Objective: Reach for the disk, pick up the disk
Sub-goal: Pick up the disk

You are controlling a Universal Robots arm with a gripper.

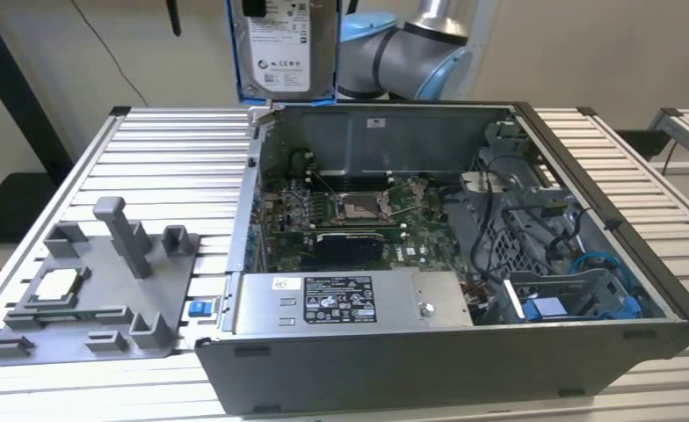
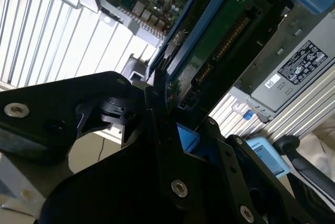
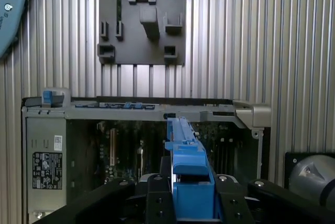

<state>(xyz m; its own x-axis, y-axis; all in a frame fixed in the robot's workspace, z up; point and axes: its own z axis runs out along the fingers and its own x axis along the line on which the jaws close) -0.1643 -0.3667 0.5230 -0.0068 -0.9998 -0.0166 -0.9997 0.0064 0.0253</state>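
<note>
The disk (image 1: pixel 284 48) hangs upright in the air above the back left corner of the open computer case. Its white label faces the exterior camera and a blue bracket runs along its edges. In the first wrist view the disk (image 3: pixel 184 156) appears edge-on, and my gripper (image 3: pixel 191 205) is shut on it with black fingers (image 3: pixel 157 203) on either side. In the second wrist view the disk (image 2: pixel 220 41) shows its green circuit-board side, clamped in my gripper (image 2: pixel 175 130). The arm (image 1: pixel 421 48) stands behind the case.
The open computer case (image 1: pixel 438 369) lies below, with a motherboard (image 1: pixel 344 211), a grey power-supply box (image 1: pixel 344 301) and a blue drive bay (image 1: pixel 579 303). A grey fixture plate (image 1: pixel 87 299) holding a processor chip (image 1: pixel 57 286) rests on the slatted table at the exterior view's left.
</note>
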